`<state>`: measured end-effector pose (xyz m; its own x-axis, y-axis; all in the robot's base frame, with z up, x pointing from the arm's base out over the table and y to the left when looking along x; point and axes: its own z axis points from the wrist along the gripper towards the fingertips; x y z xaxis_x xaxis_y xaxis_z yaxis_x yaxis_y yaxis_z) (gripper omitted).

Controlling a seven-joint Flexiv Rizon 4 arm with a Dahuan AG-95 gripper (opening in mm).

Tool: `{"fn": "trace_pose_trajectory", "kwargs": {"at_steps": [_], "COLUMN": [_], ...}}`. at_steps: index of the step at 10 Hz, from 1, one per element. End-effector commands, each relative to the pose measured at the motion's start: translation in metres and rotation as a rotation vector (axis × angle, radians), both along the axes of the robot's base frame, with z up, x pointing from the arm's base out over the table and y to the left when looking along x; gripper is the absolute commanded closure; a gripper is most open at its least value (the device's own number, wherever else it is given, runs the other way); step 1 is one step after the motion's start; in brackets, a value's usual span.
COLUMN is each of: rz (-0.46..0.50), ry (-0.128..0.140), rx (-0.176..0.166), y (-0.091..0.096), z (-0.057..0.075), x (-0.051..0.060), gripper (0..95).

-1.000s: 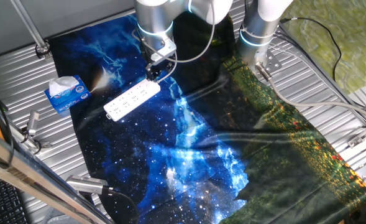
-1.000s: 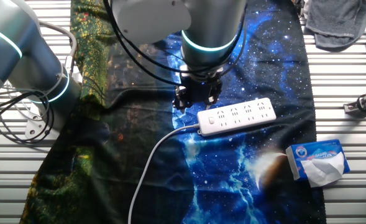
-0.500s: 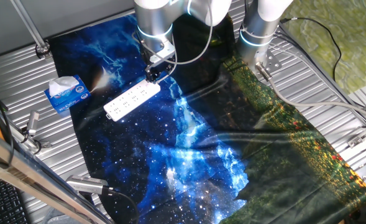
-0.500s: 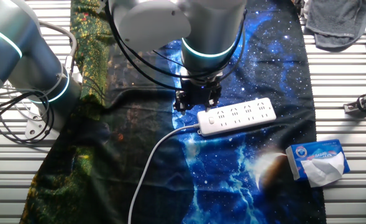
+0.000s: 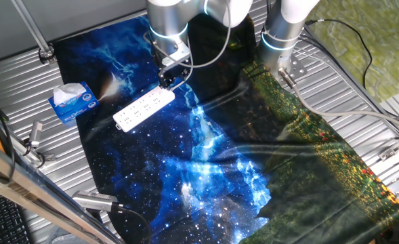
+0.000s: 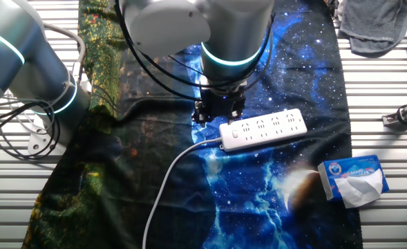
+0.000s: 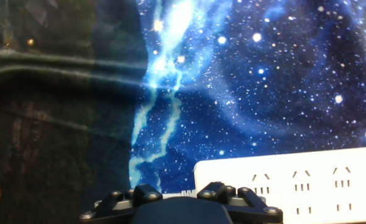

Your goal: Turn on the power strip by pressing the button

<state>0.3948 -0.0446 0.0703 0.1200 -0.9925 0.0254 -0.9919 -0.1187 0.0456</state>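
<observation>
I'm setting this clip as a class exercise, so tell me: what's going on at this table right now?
A robot arm has its gripper low over the cord end of a white power strip, which lies on a starry blue cloth. The aim is to press the strip's button, but whether the fingers touch the strip cannot be told. A tissue box sits off to the side, untouched.

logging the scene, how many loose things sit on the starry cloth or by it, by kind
power strip: 1
tissue box: 1
grey cloth: 1
total: 3
</observation>
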Motion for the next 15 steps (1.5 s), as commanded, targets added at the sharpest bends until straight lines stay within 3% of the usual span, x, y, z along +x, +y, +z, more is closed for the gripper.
{"fn": "trace_pose_trajectory", "kwargs": {"at_steps": [1, 8, 15], "rz": [-0.011, -0.036, -0.009], "ry": [0.01, 0.077, 0.08], "rx": [-0.004, -0.021, -0.023], "y": [0.0008, 0.0008, 0.0008], "z": [0.0014, 0.0014, 0.0014], "x": [-0.001, -0.001, -0.001], "gripper": [38.0, 38.0, 38.0]}}
